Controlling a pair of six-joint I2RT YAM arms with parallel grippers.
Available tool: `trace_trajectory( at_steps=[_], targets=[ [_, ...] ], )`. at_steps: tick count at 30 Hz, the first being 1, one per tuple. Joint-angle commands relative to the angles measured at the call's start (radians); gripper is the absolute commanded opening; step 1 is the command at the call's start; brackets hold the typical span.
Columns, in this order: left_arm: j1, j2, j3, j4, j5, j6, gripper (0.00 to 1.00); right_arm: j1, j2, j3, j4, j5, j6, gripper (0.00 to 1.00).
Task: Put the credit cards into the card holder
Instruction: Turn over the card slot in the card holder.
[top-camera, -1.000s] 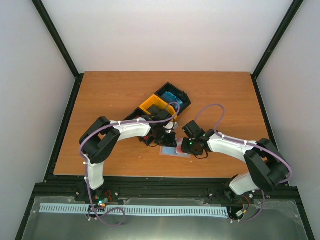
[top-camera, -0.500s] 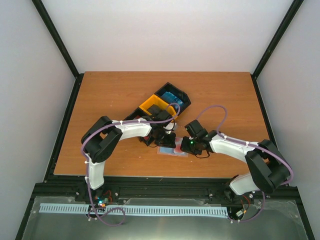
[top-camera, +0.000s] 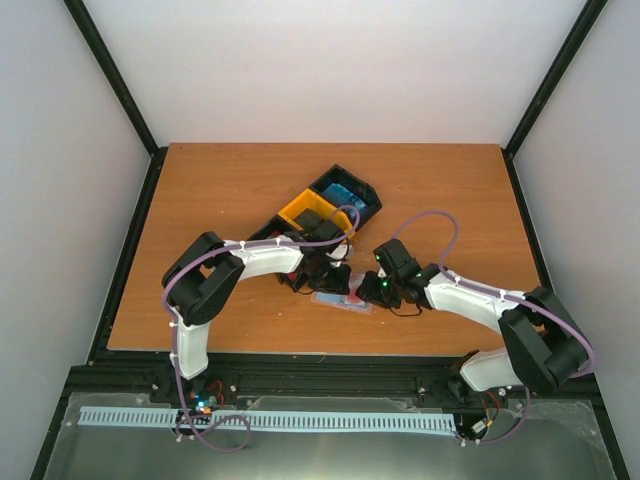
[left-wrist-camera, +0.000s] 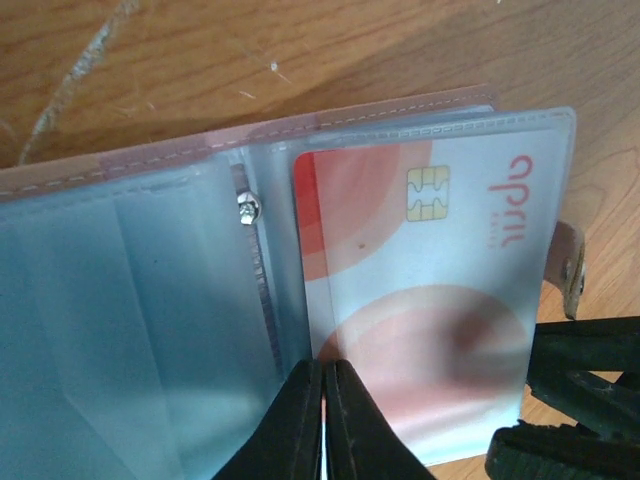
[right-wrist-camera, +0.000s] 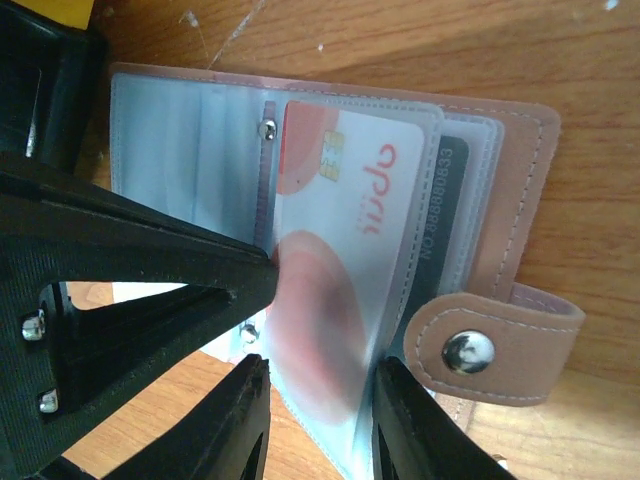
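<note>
Card holder: lies open on the table between the two grippers, clear pockets upward, snap strap toward the right arm
Red-and-white card: under the clear film of a pocket, chip end away from the right gripper, with a black card tucked beneath it
Left gripper: jaws closed tip to tip at the card's long edge (whether pocket film is nipped between them I cannot tell)
Right gripper: jaws part-way apart, flanking the card's near end; whether they press on it I cannot tell
Risk: the light holder may slide or fold if either arm tugs sideways, and the card could ride back out
Changed since a second ago: left jaws have come together; right elbow has swung outward; holder looks nudged slightly toward the left arm
</note>
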Motion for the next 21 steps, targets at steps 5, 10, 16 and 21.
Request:
trace_trajectory(
  at_steps=[5,10,16,21],
  targets=[
    [0.001,0.007,0.01,-0.002,-0.02,-0.004,0.03,-0.004,0.021,-0.011,0.091,-0.069,0.007,0.28],
    [0.001,0.003,0.01,-0.005,-0.028,-0.006,0.03,-0.007,0.043,-0.015,0.131,-0.109,0.014,0.3],
    [0.001,-0.023,-0.001,-0.008,-0.061,-0.02,0.03,-0.009,0.056,-0.025,0.176,-0.108,0.03,0.38],
    [0.005,-0.075,-0.023,-0.021,-0.126,-0.051,0.03,-0.01,0.063,-0.01,0.2,-0.097,0.021,0.39]
  ],
)
